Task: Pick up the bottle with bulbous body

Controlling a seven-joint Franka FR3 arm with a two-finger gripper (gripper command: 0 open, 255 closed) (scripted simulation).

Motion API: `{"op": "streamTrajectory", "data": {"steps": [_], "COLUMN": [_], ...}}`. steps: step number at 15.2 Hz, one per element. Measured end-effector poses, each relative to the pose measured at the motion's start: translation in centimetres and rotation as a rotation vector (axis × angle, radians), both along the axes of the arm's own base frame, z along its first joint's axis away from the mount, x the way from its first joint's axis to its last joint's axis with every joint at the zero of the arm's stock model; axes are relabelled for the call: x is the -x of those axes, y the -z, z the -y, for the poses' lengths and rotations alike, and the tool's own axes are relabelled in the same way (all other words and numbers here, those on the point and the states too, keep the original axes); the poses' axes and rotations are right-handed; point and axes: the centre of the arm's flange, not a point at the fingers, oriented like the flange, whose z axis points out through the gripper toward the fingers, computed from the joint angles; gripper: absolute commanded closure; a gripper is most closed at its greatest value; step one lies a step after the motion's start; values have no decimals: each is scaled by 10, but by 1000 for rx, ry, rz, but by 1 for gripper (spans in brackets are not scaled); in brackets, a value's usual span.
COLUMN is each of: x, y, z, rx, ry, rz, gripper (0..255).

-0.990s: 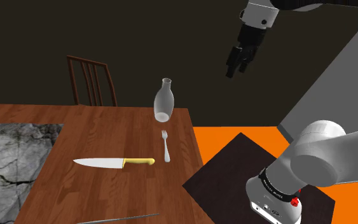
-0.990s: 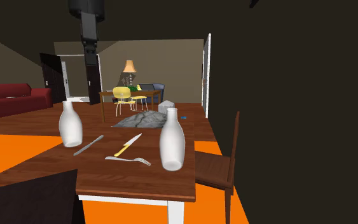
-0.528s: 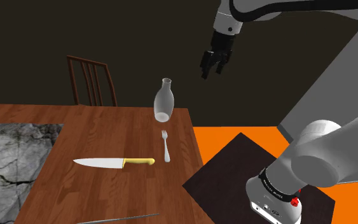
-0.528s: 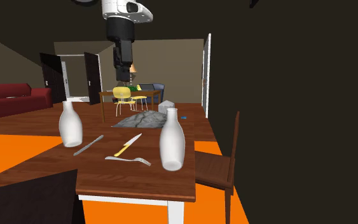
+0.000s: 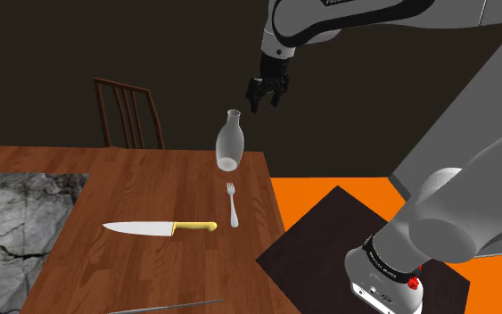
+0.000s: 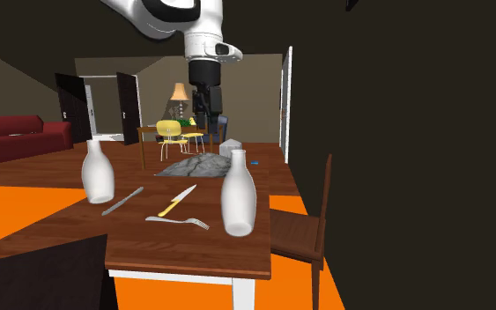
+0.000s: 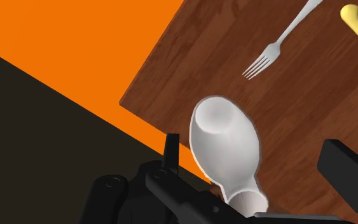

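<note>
Gripper (image 5: 259,98) hangs wide open above the table (image 5: 151,192), fingers well apart in the wrist view, holding nothing. Pale bottle (image 5: 229,143) stands upright near the table's far corner, just past the fork (image 5: 232,203) — at about 7 o'clock from the gripper in the shoulder view, long axis vertical, so likely a drop toward the neck. No label or writing readable on it.

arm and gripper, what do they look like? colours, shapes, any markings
The arm is glossy white, built of thick rounded links with dark joints. Near its base sits a dark band with small pale lettering and a little red part. The gripper is all black, with two blocky, flat-sided fingers.
</note>
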Motion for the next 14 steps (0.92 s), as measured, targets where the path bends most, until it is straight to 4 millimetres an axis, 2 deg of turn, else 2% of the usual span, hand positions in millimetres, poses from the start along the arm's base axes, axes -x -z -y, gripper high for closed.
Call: {"op": "streamTrajectory", "data": {"steps": [8, 11, 14], "x": [-87, -96, -97], "y": [46, 61, 77], "z": [-27, -28, -29], "rx": [8, 8, 9], "ry": [10, 11, 11], "rz": [15, 16, 17], "gripper": [0, 0, 0]}}
